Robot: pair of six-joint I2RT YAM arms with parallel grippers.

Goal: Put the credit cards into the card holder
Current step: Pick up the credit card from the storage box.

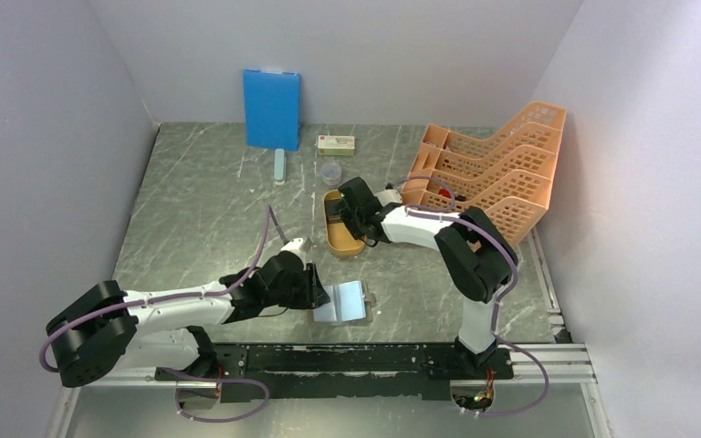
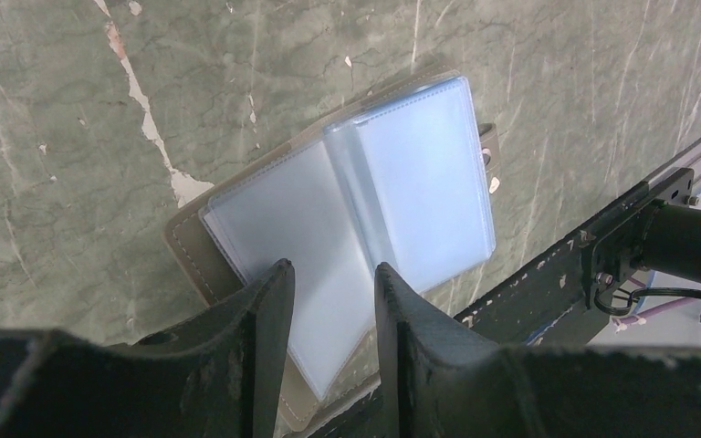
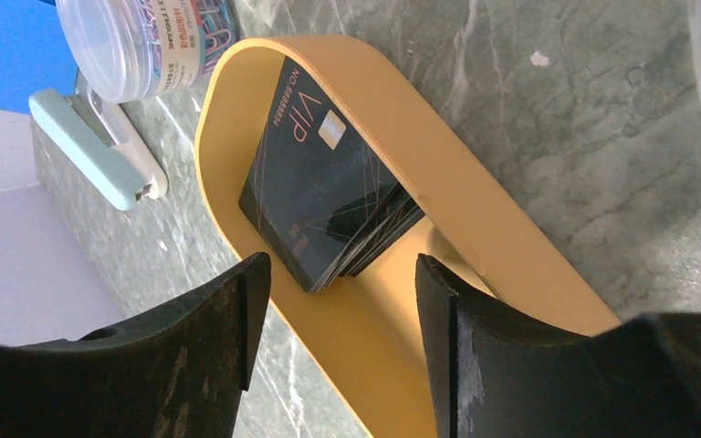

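The card holder [image 1: 342, 302] lies open on the table near the front edge, its pale bluish sleeves up; in the left wrist view [image 2: 365, 201] its taupe cover shows at the edges. My left gripper [image 1: 319, 294] is open just left of it, and in the left wrist view [image 2: 333, 274] its fingertips straddle the near corner of a sleeve without closing on it. A stack of black credit cards [image 3: 324, 196] lies fanned in the orange oval tray [image 3: 475, 214]. My right gripper [image 3: 342, 274] is open just above the stack's near corner and over the tray [image 1: 340, 239].
An orange file rack [image 1: 497, 169] stands at the right. A blue board [image 1: 271, 108] leans on the back wall, with a white-and-green box [image 1: 336, 143], a clear round tub [image 1: 330, 172] and a pale green stapler [image 1: 279, 165] near it. A black rail [image 1: 365, 358] runs along the front edge.
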